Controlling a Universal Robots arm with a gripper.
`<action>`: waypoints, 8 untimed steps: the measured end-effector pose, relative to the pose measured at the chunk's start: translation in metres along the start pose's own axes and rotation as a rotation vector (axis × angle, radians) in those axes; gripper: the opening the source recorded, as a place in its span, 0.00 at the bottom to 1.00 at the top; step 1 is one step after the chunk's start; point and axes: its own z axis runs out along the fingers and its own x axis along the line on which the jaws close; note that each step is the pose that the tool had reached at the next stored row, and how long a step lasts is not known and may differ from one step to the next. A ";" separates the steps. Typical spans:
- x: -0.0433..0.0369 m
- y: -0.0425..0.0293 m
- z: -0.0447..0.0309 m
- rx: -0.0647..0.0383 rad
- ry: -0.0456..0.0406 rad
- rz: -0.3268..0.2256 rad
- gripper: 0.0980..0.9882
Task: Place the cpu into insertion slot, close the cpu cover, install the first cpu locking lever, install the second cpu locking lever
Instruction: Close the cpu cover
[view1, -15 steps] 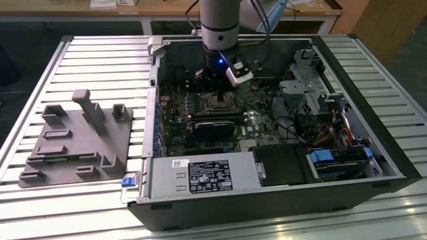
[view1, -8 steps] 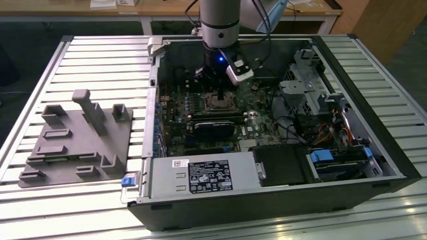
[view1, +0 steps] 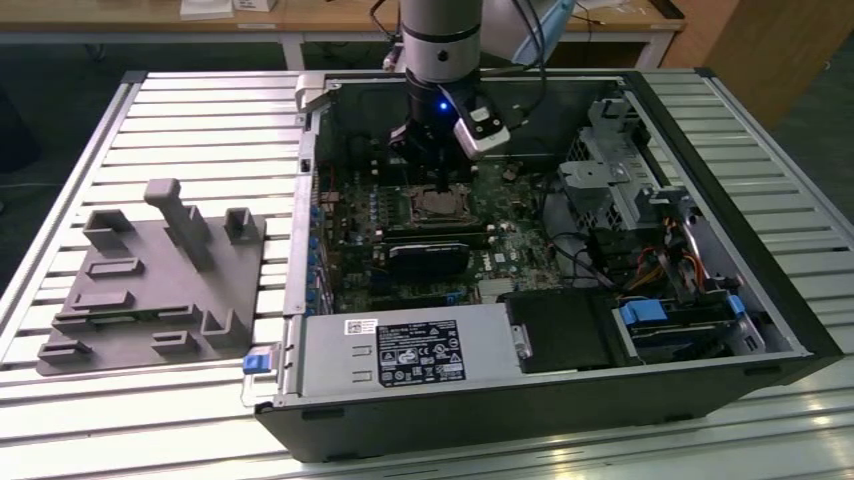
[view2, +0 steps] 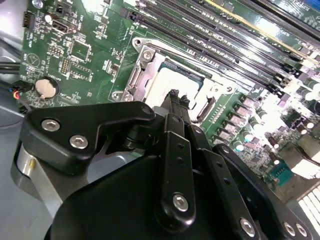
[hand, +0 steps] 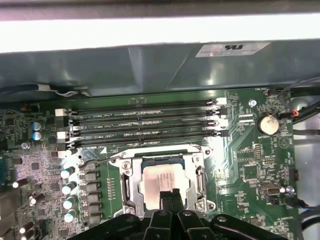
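While the cpu (hand: 161, 179) lies in the insertion slot (hand: 146, 162), the pincer (hand: 169, 194) poises clenched over its top.

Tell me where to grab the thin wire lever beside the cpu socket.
Probably take the lever by its free bent end, pinching across the wire from above: that end juts clear of the cpu cover, while the rest runs close along the frame.

Surface (view1: 200, 120): pale slatted metal.
Centre: open black computer case (view1: 534, 410).
Exterior view's left: grey moulded fixture (view1: 134, 310), just beside the case.
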 end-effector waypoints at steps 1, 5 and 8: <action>-0.0002 0.0000 -0.0018 0.000 -0.0003 0.000 0.01; -0.0007 0.0002 -0.0081 0.000 -0.0013 0.001 0.01; -0.0008 0.0002 -0.0091 0.000 -0.0013 0.002 0.01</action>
